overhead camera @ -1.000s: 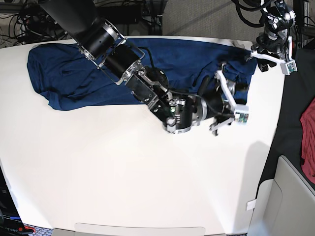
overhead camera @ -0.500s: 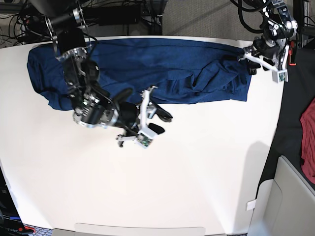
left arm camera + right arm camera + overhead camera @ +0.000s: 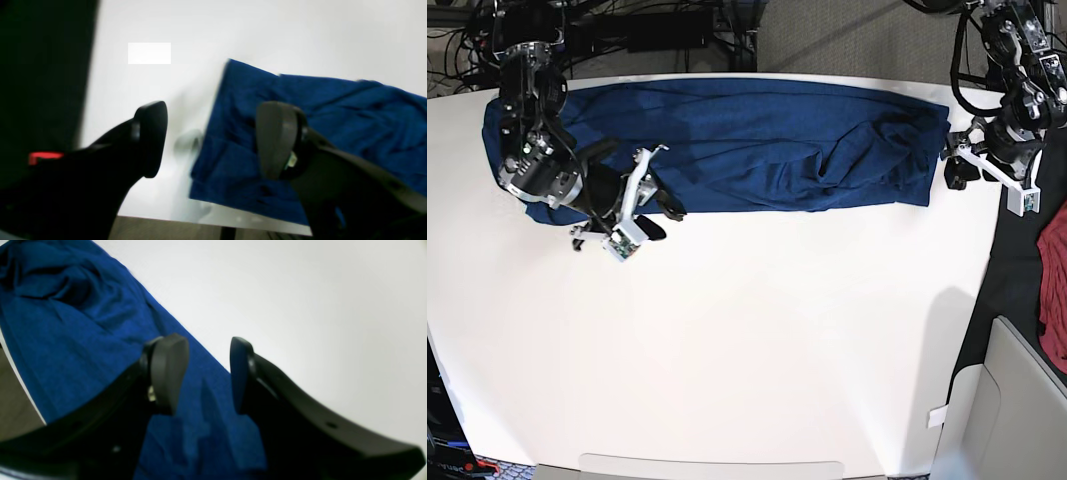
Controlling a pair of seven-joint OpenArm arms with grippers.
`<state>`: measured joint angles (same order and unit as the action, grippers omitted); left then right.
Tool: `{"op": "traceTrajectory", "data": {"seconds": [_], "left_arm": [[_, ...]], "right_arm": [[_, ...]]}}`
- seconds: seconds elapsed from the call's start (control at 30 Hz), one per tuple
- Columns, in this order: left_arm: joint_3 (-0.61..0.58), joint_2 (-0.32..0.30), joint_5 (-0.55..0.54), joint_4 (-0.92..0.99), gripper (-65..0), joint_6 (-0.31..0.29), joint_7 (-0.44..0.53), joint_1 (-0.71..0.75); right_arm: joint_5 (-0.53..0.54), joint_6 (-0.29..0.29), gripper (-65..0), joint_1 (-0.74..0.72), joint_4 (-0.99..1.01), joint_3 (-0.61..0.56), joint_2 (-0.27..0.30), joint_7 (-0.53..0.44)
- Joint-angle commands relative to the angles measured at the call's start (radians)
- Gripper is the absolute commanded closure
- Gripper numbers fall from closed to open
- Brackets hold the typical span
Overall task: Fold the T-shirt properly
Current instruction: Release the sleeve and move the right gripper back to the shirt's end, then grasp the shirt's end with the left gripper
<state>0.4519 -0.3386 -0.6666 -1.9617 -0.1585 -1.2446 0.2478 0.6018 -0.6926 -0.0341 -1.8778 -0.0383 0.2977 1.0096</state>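
Base view: white table [image 3: 757, 340], red cloth [image 3: 1055, 270] off the right edge, cables [image 3: 627, 30] behind the far edge. T-shirt [image 3: 757, 145] lies along the table's far edge, long axis left-right, a flat band, bunched near its right end. Right arm covers the shirt's left end; right gripper [image 3: 662, 205] sits at the shirt's near edge, jaws parted over fabric, nothing clamped. Left gripper [image 3: 955, 165] is just off the shirt's right end, jaws wide apart and empty, one finger [image 3: 280, 140] above cloth.
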Motion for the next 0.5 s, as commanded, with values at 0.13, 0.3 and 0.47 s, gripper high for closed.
{"op": "traceTrajectory", "data": {"seconds": [0.13, 0.3, 0.47], "left_arm": [[0.008, -0.067, -0.088, 0.083, -41.1, -0.218, -0.08, -0.003], [0.043, -0.072, -0.098, 0.12, -41.0, -0.29, -0.093, 0.002], [0.037, -0.072, -0.098, 0.166, -41.0, -0.29, -0.085, -0.003]], "right_arm": [[0.017, -0.006, -25.1, 0.021, -0.041, 0.058, 0.007, -0.028], [0.019, -0.006, -25.0, 0.029, -0.041, 0.058, 0.007, -0.028], [0.019, -0.006, -25.0, 0.041, -0.041, 0.058, 0.005, -0.028]]}}
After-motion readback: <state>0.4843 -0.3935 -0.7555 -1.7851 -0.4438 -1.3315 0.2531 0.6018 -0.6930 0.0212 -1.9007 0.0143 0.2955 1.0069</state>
